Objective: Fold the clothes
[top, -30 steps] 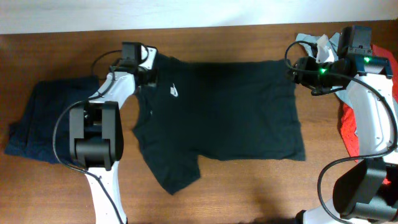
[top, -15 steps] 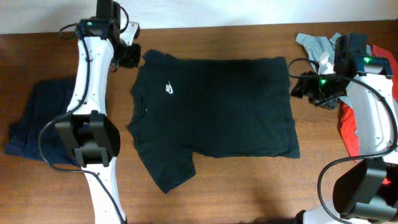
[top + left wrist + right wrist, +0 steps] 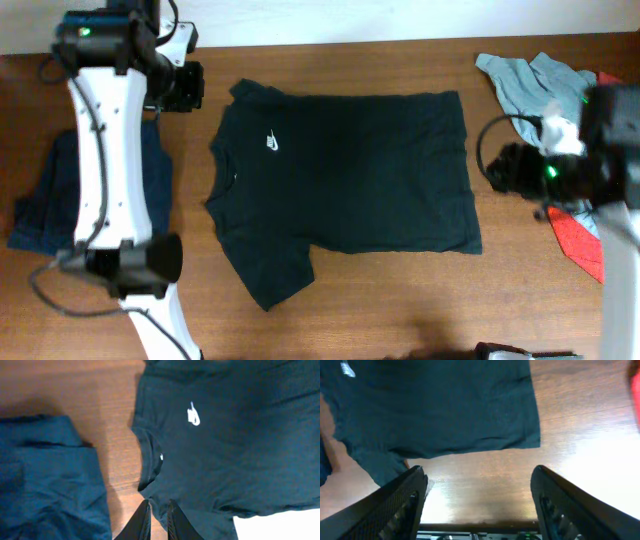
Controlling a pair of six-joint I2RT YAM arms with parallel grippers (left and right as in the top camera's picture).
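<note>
One black T-shirt [image 3: 340, 190] lies flat and logo-up mid-table [image 3: 400, 300], collar toward the left arm, hem toward the right. Left gripper [image 3: 157, 520] is clear of the cloth near the collar end; jaws nearly together with a thin gap, nothing in them. Right gripper [image 3: 479, 476] is spread wide and empty, off the hem side. Navy garment [image 3: 50, 200] lies beside the collar end, grey-blue shirt [image 3: 525, 85] at the far right corner.

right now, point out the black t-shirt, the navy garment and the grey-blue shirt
black t-shirt [image 3: 350, 170]: overhead view, middle of its body
navy garment [image 3: 40, 215]: overhead view, uncovered left part
grey-blue shirt [image 3: 525, 85]: overhead view, its middle
</note>
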